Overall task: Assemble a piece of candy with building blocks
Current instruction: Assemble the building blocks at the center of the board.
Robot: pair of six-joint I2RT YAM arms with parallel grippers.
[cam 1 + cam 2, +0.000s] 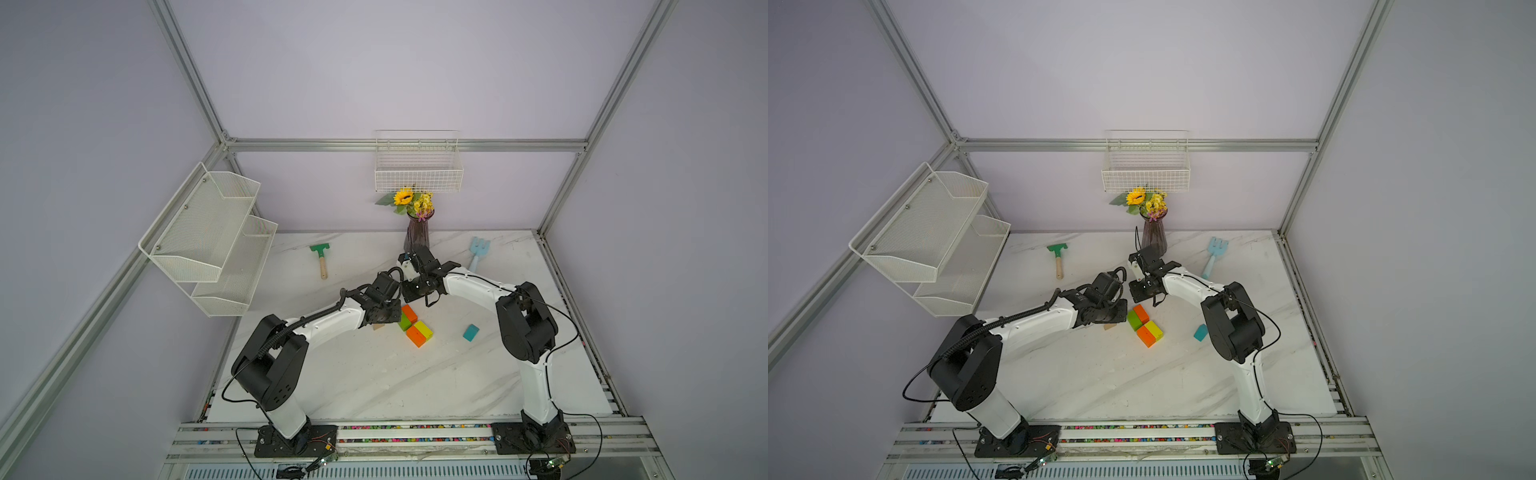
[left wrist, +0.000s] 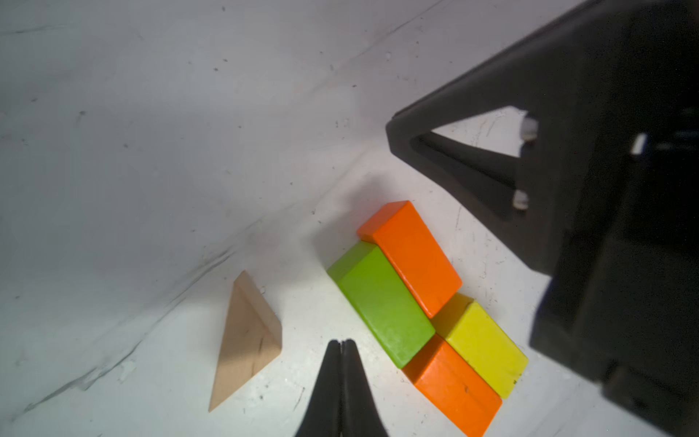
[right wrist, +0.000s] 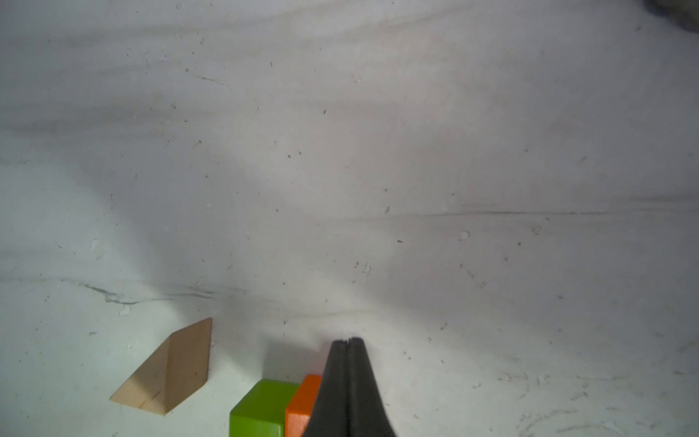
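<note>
Four rectangular building blocks lie together as a rectangle mid-table: an orange block (image 2: 412, 257) beside a green block (image 2: 382, 306), then a yellow block (image 2: 484, 348) beside a second orange block (image 2: 454, 389). The first orange block sits slightly offset from the green one. A tan triangle (image 2: 247, 340) lies apart from the green block, and my left gripper (image 2: 341, 342) hovers shut and empty between the two. My right gripper (image 3: 348, 340) is shut and empty just above the orange block's (image 3: 304, 401) far end. In both top views a teal block (image 1: 471, 332) lies alone to the right.
A purple vase with flowers (image 1: 417, 232) stands just behind the two wrists. A green-headed toy rake (image 1: 320, 257) lies at back left and a light blue toy fork (image 1: 478, 251) at back right. A wire basket (image 1: 419, 170) and a mesh shelf (image 1: 212, 237) hang on the walls.
</note>
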